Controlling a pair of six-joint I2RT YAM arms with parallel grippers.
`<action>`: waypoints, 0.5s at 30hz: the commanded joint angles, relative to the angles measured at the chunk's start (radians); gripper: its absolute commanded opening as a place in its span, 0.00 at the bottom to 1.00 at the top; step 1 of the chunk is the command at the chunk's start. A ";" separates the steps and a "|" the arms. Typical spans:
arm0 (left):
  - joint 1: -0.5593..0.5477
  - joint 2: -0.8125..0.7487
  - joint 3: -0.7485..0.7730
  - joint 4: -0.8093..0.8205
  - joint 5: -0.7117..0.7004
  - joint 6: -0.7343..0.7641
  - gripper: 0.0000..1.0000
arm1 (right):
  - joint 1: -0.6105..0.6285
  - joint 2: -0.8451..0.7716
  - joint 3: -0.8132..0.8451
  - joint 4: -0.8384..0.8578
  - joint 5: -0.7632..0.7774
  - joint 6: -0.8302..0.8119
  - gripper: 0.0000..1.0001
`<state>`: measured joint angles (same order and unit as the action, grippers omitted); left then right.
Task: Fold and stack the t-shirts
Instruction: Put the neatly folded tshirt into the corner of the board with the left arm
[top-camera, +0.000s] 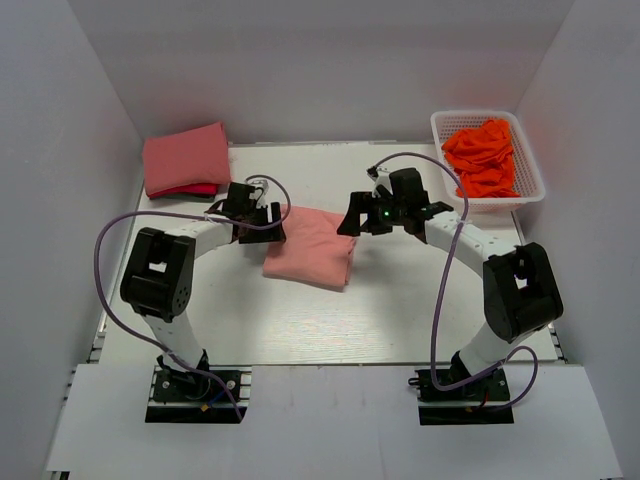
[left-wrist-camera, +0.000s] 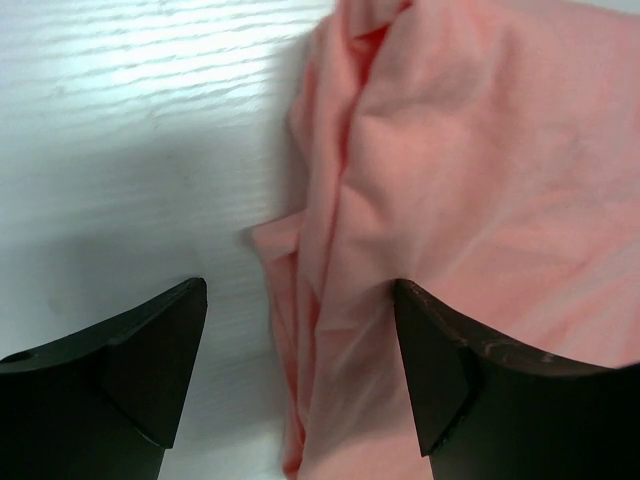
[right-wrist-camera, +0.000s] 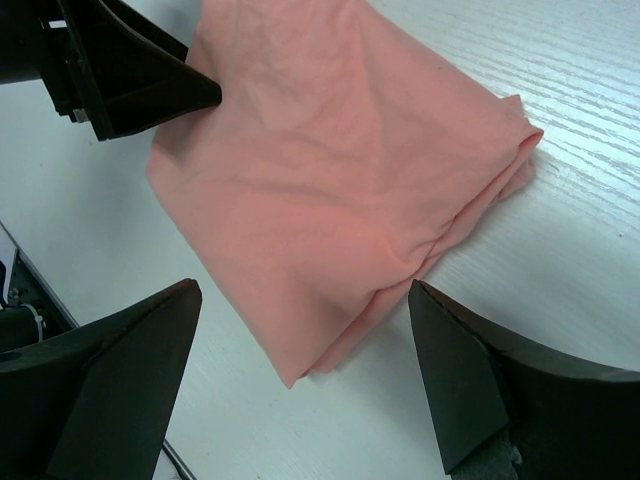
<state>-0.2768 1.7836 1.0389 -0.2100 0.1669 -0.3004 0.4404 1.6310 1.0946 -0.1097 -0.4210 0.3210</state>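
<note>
By my reckoning the job stood partway done. At the far left corner of the counter (top-camera: 300, 325) lay a stack (top-camera: 186, 160) of two folded shirts, a salmon one on top of a deeper red one whose edge showed beneath. Another shirt (top-camera: 310, 258), also salmon, lay folded into a rough rectangle near the middle of the counter. It lay apart from the stack, so it was folded but not yet stacked. My left pincer (top-camera: 262, 222) hung at that shirt's left edge with its jaws wide apart, one finger over bare counter and the other over cloth, gripping nothing. My right pincer (top-camera: 366, 216) hovered at the shirt's far right corner, likewise spread and empty. In its wrist view the layers at one corner looked a little uneven, though the fold seemed sound. In the far right corner sat a white basket (top-camera: 476, 116) heaped with crumpled orange clothes (top-camera: 490, 152), none of them folded. What seemed left to me was to carry the middle shirt onto the stack, then work through the basket's heap piece by piece. I could not tell how many pieces it held.
</note>
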 joint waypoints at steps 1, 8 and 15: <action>-0.018 0.010 -0.022 0.072 0.080 0.057 0.85 | -0.003 -0.043 -0.019 0.004 0.019 -0.016 0.90; -0.053 0.092 0.043 0.018 0.048 0.090 0.77 | -0.003 -0.063 -0.047 0.028 0.028 -0.003 0.90; -0.126 0.164 0.043 -0.031 -0.095 0.110 0.56 | -0.006 -0.086 -0.062 0.016 0.122 -0.017 0.90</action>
<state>-0.3641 1.8748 1.1053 -0.1413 0.1322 -0.2092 0.4397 1.5909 1.0424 -0.1101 -0.3470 0.3214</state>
